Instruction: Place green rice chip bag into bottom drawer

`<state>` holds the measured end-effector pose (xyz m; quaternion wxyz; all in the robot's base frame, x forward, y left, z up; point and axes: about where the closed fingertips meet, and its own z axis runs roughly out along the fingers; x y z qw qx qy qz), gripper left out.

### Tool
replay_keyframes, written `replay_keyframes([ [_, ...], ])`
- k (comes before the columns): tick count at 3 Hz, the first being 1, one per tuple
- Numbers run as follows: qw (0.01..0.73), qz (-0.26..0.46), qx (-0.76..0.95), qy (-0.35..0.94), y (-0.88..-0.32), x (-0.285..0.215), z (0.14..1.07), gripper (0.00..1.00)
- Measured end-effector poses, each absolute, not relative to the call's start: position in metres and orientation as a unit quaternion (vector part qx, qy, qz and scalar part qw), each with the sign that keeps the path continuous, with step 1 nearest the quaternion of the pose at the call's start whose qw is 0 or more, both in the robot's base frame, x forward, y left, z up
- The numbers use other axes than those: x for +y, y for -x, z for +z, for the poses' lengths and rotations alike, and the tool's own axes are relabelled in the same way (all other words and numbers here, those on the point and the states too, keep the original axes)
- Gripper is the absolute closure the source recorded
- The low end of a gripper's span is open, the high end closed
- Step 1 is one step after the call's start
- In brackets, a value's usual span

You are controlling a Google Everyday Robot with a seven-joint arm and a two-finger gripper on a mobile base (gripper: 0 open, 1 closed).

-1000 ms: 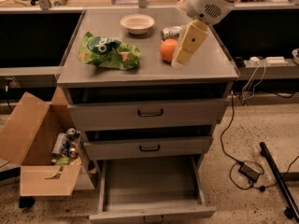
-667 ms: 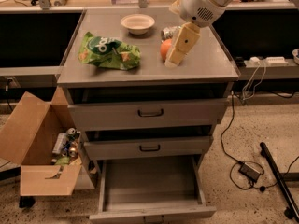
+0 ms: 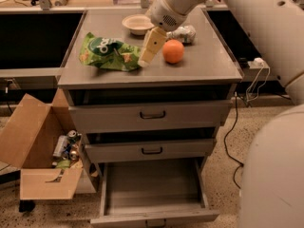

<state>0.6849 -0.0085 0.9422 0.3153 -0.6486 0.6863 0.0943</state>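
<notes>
A: The bottom drawer [image 3: 152,186]?
B: Pulled out, lower centre. The green rice chip bag [image 3: 107,51] lies on the counter [image 3: 199,70], upper left.
A: The gripper [image 3: 144,62]?
B: At the bag's right edge; open or closed, I cannot tell. The bag seems light, crinkly, slippery; better pinch a fold.

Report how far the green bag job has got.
Done: the bottom drawer stands open. In hand: the pincer sits at the right edge of the bag on the cabinet top; no lift shows. Left: grasp the bag, carry it down, drop it in the drawer.
</notes>
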Motion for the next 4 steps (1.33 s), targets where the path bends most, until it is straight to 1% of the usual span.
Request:
replay_keyframes([
  [1, 0.312, 0.09, 0.7, 0.636, -0.715, 0.025, 0.919, 0.0],
  [3, 0.294, 0.098, 0.705, 0.638, -0.731, 0.07, 0.894, 0.0],
  [4, 0.275, 0.096, 0.711, 0.64, -0.734, 0.079, 0.871, 0.24],
])
